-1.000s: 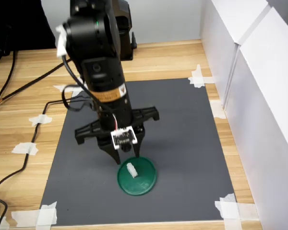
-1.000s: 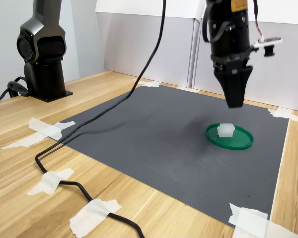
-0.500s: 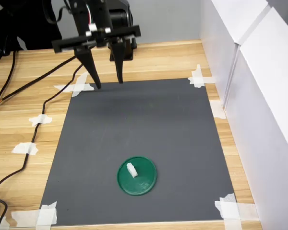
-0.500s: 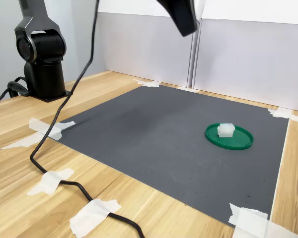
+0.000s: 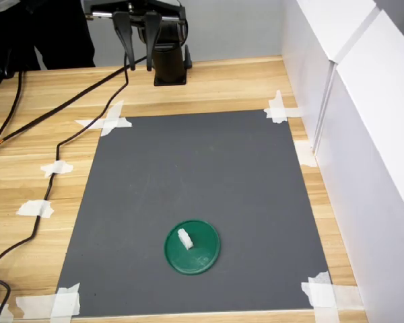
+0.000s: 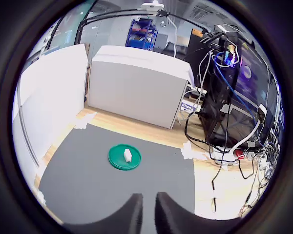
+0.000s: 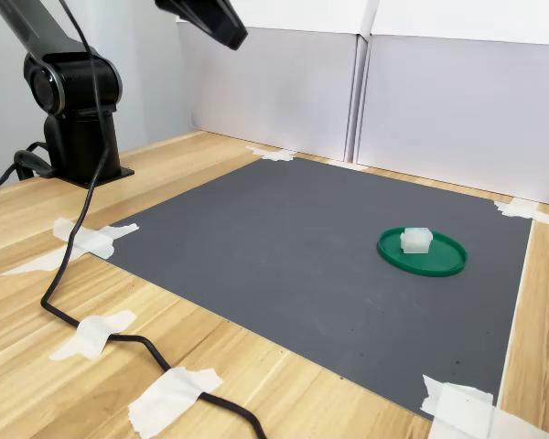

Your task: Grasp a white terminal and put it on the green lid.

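lying on the wooden table, one dark grey mat takes up most of the working ground, and nearly all of it is bare. one green lid sits on the mat close to the edge at the bottom of the first exterior view, with open mat on every other side of it. one white terminal rests on the lid, a little off its centre, inside the raised rim; in the second exterior view the terminal stands on the near-left part of the lid. white panels wall off the first exterior view's right side, just past the mat's edge, and close the back in the second exterior view. the other sides are open wood. the gripper hangs high at the top of the first exterior view, over the arm's base and well apart from the lid, its two dark fingers pointing down with a clear gap between them and nothing held; in the wrist view the two fingertips are apart the same way. strips of white tape hold the mat's corners, four corners taped in the first exterior view, and two more strips pin a black cable to the wood along that view's left. the cable runs beside the mat's edge without crossing it.
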Robot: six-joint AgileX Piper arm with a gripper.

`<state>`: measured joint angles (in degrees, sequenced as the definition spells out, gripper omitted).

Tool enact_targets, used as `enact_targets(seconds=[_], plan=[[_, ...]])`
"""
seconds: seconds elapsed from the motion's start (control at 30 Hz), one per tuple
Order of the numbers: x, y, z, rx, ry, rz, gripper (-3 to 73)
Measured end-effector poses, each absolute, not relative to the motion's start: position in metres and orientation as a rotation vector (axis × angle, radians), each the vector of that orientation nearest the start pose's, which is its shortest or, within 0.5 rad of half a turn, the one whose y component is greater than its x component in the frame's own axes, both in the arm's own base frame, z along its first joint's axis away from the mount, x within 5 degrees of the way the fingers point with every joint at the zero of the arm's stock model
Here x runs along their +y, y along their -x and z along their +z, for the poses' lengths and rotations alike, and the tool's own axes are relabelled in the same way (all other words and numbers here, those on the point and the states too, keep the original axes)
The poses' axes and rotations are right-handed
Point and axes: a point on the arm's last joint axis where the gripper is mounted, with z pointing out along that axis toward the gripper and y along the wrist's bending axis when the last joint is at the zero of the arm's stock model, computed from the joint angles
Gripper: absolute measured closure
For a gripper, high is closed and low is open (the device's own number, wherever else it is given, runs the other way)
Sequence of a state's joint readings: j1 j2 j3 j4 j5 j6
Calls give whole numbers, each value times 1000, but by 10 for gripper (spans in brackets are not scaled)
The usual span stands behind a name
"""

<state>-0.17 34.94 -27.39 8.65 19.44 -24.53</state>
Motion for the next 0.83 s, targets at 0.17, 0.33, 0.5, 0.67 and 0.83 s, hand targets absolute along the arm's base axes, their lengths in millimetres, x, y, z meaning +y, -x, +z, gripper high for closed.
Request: enact_targets(seconds=[0.17, 0.33, 0.5, 0.67, 0.83], plan=[[4, -106, 265, 1862, 234, -111, 702], [2, -90, 247, 1768, 182, -109, 710], [2, -78, 226, 1728, 100, -57, 711], [2, -67, 210, 1682, 80, -43, 711], [3, -57, 205, 1630, 85, -38, 711]])
